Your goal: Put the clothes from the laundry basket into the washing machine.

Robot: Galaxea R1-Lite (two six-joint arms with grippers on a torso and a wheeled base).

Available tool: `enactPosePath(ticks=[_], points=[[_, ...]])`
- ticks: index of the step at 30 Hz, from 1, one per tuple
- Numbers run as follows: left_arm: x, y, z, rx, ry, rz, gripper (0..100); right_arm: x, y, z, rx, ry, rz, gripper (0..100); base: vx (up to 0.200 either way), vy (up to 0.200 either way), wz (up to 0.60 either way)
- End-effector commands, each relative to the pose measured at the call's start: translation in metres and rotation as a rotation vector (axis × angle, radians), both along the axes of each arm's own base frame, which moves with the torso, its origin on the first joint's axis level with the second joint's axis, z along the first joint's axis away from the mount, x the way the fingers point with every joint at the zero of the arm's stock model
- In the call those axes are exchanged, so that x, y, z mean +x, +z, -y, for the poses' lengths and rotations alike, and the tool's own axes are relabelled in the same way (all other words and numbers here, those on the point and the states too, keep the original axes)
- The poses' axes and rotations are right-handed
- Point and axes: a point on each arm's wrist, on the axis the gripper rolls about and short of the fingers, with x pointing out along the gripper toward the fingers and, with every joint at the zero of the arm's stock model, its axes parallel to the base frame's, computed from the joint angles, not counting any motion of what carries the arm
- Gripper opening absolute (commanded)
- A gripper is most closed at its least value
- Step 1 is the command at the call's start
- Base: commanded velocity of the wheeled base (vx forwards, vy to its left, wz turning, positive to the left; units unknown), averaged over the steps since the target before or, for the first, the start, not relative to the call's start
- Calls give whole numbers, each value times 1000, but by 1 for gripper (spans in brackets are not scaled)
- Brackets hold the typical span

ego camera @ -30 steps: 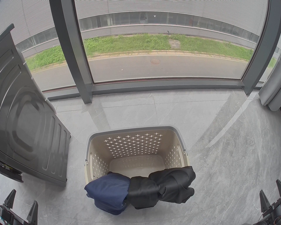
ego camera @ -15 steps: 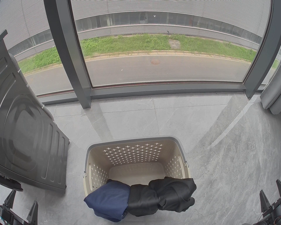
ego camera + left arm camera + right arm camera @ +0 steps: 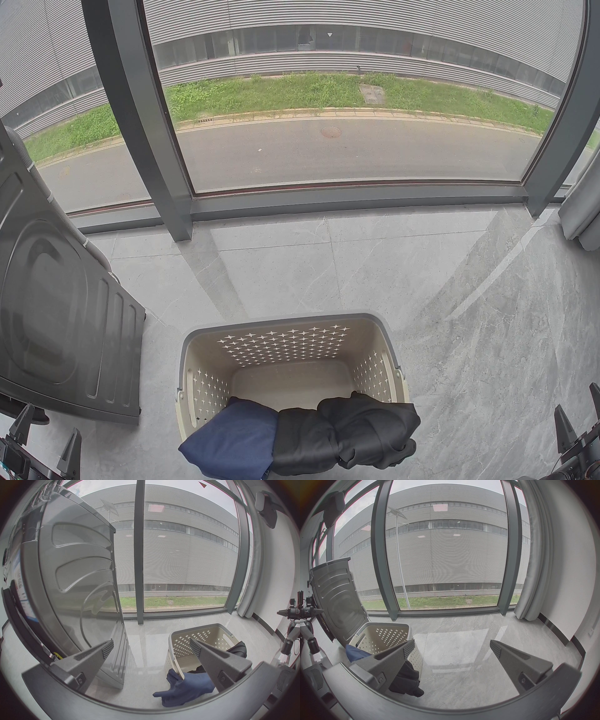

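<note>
beige basket (image 3: 284, 340): stood on the grey floor (image 3: 475, 375), with the far part of its inside bare.
clothes: a blue garment (image 3: 234, 440) and a black garment (image 3: 350, 431) lay over the basket's near rim, side by side and touching, partly hanging outside.
washing machine (image 3: 56, 312): stood just beside the basket on the robot's left, grey side panel facing it; its opening could not be made out.
left gripper (image 3: 151, 642): hung low, fingers spread, holding nothing, apart from the clothes.
right gripper (image 3: 451, 643): hung low, fingers spread and empty, well apart from the basket.
step in hand: judged to be the very start, with no garment lifted and the first grasp not yet made.
next move: likely called for lowering a gripper onto a bunched fold at the rim, pinching thick cloth, lifting it clear of the rim and carrying it left to the machine.
</note>
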Motion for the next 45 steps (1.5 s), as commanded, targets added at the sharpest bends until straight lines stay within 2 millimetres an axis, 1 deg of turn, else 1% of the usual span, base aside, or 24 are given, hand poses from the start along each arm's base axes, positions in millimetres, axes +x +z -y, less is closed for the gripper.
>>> enactPosePath(ticks=[1,5,8,20,26,45], points=[[1,-5,0,1,1,-8,100,0,-5,0,0,-1,-4,100,0,0,0],[1,-5,0,1,-1,-8,100,0,-5,0,0,-1,-4,100,0,0,0],[1,-5,0,1,2,-8,100,0,-5,0,0,-1,-4,100,200,0,0],[1,-5,0,1,-1,-8,100,0,-5,0,0,-1,-4,100,0,0,0],[1,-5,0,0,-1,-8,100,0,-5,0,0,-1,-4,100,200,0,0],[1,-5,0,1,-1,-8,100,0,-5,0,0,-1,-4,100,0,0,0]])
